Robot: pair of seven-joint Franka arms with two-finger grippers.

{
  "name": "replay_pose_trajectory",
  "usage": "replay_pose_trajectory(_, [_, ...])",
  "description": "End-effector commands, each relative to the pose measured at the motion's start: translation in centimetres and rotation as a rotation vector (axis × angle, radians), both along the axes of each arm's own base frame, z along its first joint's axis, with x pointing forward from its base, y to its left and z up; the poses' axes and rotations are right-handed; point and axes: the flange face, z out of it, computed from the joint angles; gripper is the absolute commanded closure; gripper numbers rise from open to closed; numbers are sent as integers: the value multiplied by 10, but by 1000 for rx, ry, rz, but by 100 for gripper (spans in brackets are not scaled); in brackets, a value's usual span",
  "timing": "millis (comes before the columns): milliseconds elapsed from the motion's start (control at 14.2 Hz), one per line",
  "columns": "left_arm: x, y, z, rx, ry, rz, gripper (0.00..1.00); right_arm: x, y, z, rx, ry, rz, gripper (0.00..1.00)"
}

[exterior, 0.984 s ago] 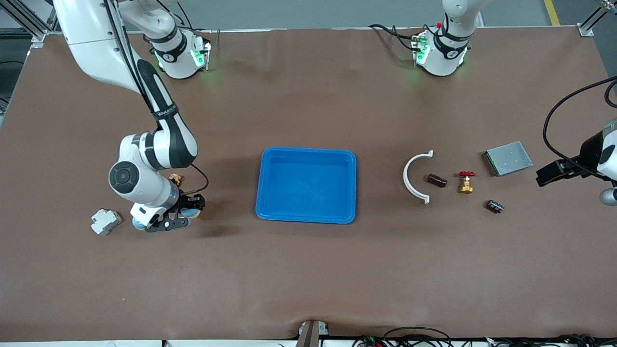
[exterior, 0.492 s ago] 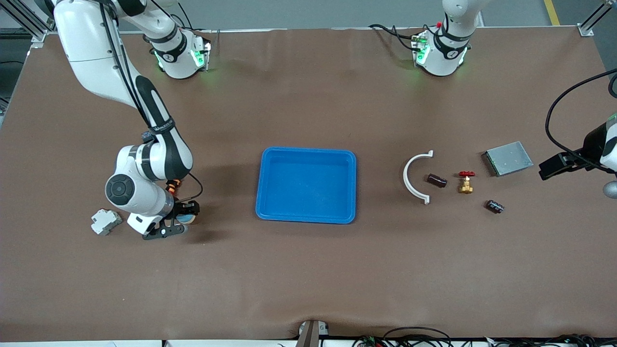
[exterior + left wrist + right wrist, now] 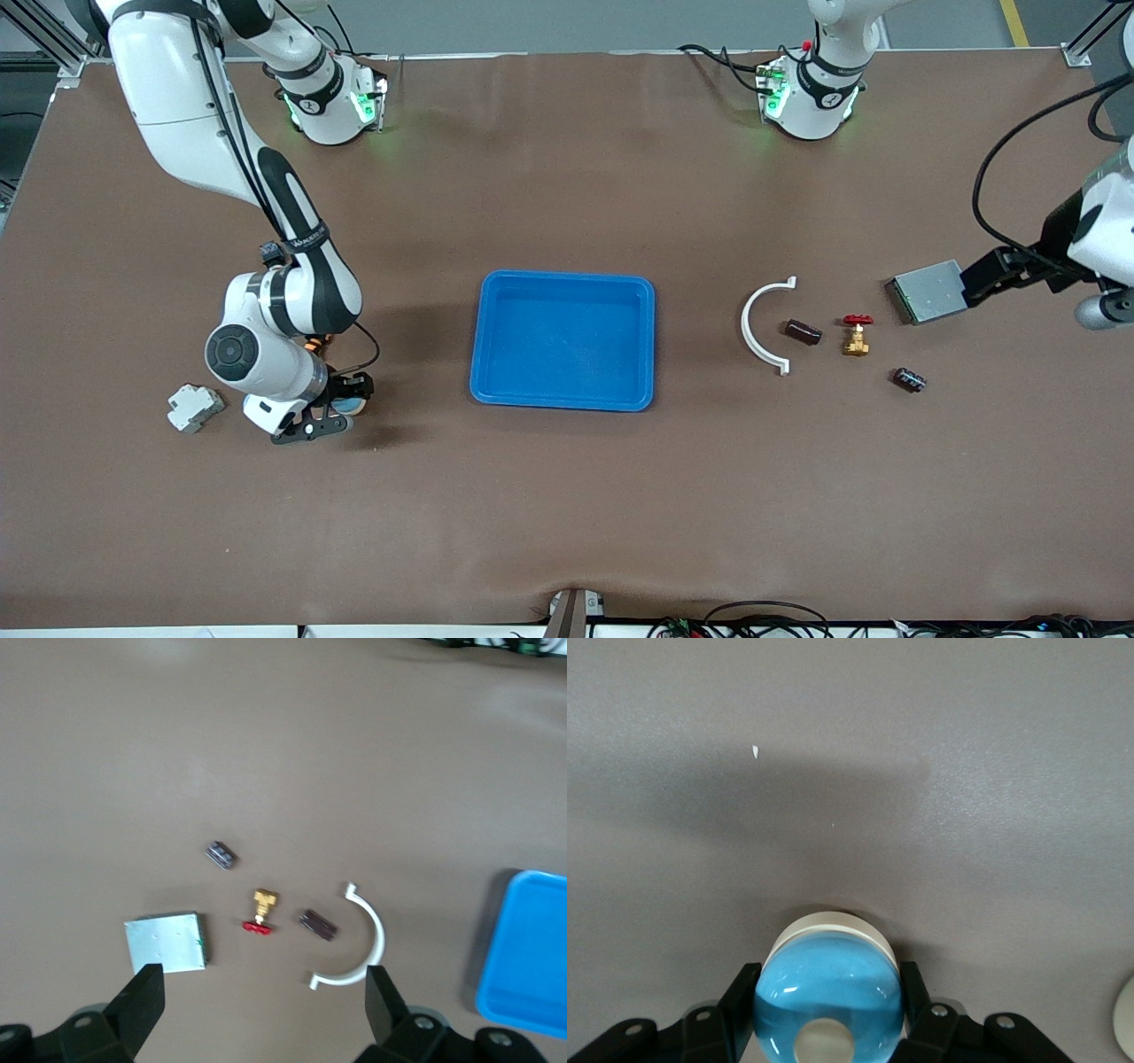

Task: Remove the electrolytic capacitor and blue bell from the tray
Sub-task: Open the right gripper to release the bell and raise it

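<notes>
**A:** What does the right arm have at its end of the counter (image 3: 567,496)?

**B:** Its right tool (image 3: 330,409) is low over the brown surface, fingers (image 3: 914,994) clamped on the blue-domed bell (image 3: 829,992). In the right wrist view the dome sits squarely between the two black fingers, its pale base showing above it. A white block (image 3: 195,407) lies on the counter just beside that arm, and a small orange piece (image 3: 312,343) peeks out from under the wrist.

**A:** And the left arm?

**B:** The left tool (image 3: 264,1005) hangs in the air over the left arm's end, fingers spread wide apart with nothing between them. Below it lie a silver box (image 3: 928,291), a red-handled brass valve (image 3: 856,333) and a white half-ring (image 3: 764,324).

**A:** Where is the capacitor?

**B:** Two dark cylinders rest there: one capacitor (image 3: 909,379) nearer the front camera than the valve, a second capacitor (image 3: 803,332) between the half-ring and the valve. The blue tray (image 3: 483,390) sits mid-counter.
</notes>
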Motion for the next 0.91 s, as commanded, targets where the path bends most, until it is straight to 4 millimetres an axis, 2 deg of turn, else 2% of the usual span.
replay_pose_trajectory(0, [-21,12,15,-3,21,-1,0,5,3,0,0,-9,13,76])
replay_pose_trajectory(70, [-27,8,18,5,27,-10,0,5,2,0,0,-9,12,59])
replay_pose_trajectory(141, [-33,8,15,14,46,-24,0,5,2,1,0,-9,10,23])
replay_pose_trajectory(211, [-39,9,12,18,56,-38,0,6,-3,2,2,-9,-1,0])
replay_pose_trajectory(352, [-47,18,11,-28,70,-45,0,6,-5,4,2,-1,-1,0])
replay_pose_trajectory(562, [-60,38,11,-62,60,-91,0,2,-1,22,5,26,-6,0])
replay_pose_trajectory(844, [-69,31,15,-51,50,-114,0,-12,5,94,7,123,-36,0])
